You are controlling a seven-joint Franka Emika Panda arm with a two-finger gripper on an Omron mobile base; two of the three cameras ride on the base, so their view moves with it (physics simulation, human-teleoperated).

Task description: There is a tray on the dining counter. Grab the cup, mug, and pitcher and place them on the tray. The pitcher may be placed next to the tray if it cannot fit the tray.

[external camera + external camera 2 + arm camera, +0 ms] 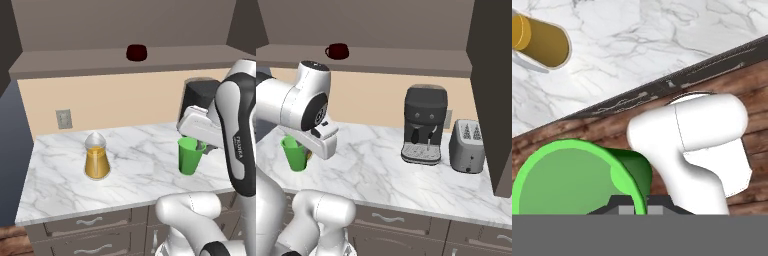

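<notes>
Arm (235,135): glossy white rounded shells w/ dark grey-black joint bands. Small pale lettering down the dark strip on the upper link, too small to read. Round dark joint cap w/ tiny markings on the shoulder housing. Fat white elbow segment low, near. End effector (201,146) body white, boxy, w/ dark finger tips.

The gripper (201,146) sits at the rim of the cup (189,156), one finger inside and one outside. The cup is held in the air, off the counter (135,170). The pitcher (96,156) stands on the counter, well to the gripper's left. The mug (136,52) sits on the shelf (75,57), high behind the gripper. The coffee machine (424,125) and the toaster (468,146) stand to the gripper's right.
</notes>
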